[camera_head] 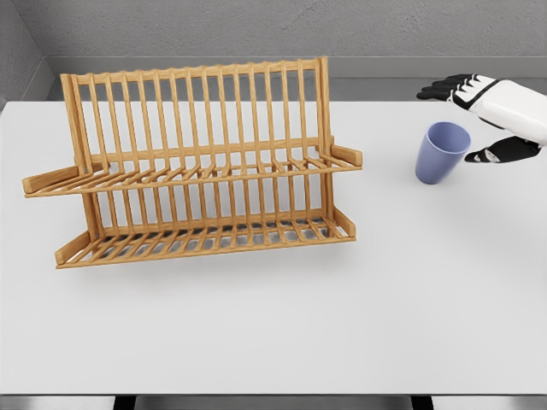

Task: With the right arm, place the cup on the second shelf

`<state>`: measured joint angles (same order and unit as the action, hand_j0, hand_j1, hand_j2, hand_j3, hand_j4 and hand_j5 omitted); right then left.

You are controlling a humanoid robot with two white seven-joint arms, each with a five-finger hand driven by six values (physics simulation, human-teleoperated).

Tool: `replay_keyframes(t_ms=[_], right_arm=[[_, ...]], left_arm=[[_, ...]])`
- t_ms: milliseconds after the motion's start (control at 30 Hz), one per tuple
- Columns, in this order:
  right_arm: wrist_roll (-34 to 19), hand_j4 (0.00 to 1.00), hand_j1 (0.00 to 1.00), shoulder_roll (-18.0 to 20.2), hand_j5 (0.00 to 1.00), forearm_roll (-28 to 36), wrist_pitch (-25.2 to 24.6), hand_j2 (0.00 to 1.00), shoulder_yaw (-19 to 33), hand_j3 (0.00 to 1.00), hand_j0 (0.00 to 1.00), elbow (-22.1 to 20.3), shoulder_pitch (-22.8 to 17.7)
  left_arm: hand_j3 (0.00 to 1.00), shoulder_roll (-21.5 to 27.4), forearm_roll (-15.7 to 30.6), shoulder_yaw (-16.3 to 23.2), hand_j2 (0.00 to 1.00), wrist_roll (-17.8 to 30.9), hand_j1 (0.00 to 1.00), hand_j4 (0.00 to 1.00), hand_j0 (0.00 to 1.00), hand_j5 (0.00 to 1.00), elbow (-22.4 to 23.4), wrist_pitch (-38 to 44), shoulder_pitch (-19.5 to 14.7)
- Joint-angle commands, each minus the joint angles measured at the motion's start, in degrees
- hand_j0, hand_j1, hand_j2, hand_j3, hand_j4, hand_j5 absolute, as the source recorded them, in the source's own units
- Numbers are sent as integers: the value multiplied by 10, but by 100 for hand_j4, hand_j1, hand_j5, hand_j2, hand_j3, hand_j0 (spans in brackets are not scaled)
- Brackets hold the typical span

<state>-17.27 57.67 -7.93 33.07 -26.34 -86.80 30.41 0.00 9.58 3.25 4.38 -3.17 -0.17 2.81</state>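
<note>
On the white table (pixel 273 325), to the right of the wooden dish rack (pixel 192 166), stands the cup (pixel 442 152), a lavender-blue one with its mouth up and leaning slightly toward the right. It sits well apart from the rack, resting on the tabletop and on neither shelf. Just right of the cup, the right hand (pixel 487 115) comes in from the picture's right edge, white with black fingers (pixel 444 87). Its fingers are spread and relaxed, the upper ones stretched out above and behind the cup's rim, the thumb low beside the cup's right side; the hand grips nothing. The rack has two slatted shelves, upper shelf (pixel 192 175) and lower shelf (pixel 205 239), both bare.
</note>
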Motion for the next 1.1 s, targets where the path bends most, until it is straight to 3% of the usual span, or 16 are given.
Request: replay_keyframes(t_ms=[0, 67, 133, 167, 233, 333, 467, 700, 767, 1067], right_arm=[[-2, 100, 100, 1, 100, 4, -2, 100, 0, 100, 100, 0, 1], [2, 100, 100, 2, 100, 11, -16, 100, 3, 100, 100, 11, 1], [-5, 100, 100, -6, 100, 6, -50, 100, 0, 100, 100, 55, 7], [-40, 100, 100, -7, 100, 5, -71, 100, 0, 100, 100, 58, 11], [-177, 100, 100, -24, 100, 5, -119, 100, -1, 100, 100, 61, 51], [-177, 100, 100, -68, 100, -23, -125, 100, -12, 100, 100, 122, 115], [-177, 100, 100, -75, 100, -53, -123, 100, -50, 100, 100, 167, 133], [-177, 100, 100, -87, 100, -53, -125, 100, -107, 100, 100, 175, 158], [-177, 100, 100, -106, 100, -53, -125, 100, -139, 100, 100, 203, 178], [-177, 100, 100, -110, 100, -53, -125, 100, -142, 100, 100, 219, 184]], left_arm=[[100, 0, 0, 0, 100, 0, 100, 100, 100, 100, 0, 1, 0], [100, 0, 0, 0, 100, 0, 100, 100, 100, 100, 0, 0, 0], [100, 0, 0, 0, 100, 0, 100, 100, 100, 100, 0, 1, 0], [100, 0, 0, 0, 100, 0, 100, 100, 100, 100, 0, 0, 0], [100, 0, 0, 0, 100, 0, 100, 100, 100, 100, 0, 0, 0], [100, 0, 0, 0, 100, 0, 100, 100, 100, 100, 0, 0, 0], [100, 0, 0, 0, 100, 0, 100, 100, 100, 100, 0, 0, 0], [100, 0, 0, 0, 100, 0, 100, 100, 100, 100, 0, 1, 0], [100, 0, 0, 0, 100, 0, 100, 100, 100, 100, 0, 0, 0], [100, 0, 0, 0, 100, 0, 100, 100, 100, 100, 0, 0, 0]])
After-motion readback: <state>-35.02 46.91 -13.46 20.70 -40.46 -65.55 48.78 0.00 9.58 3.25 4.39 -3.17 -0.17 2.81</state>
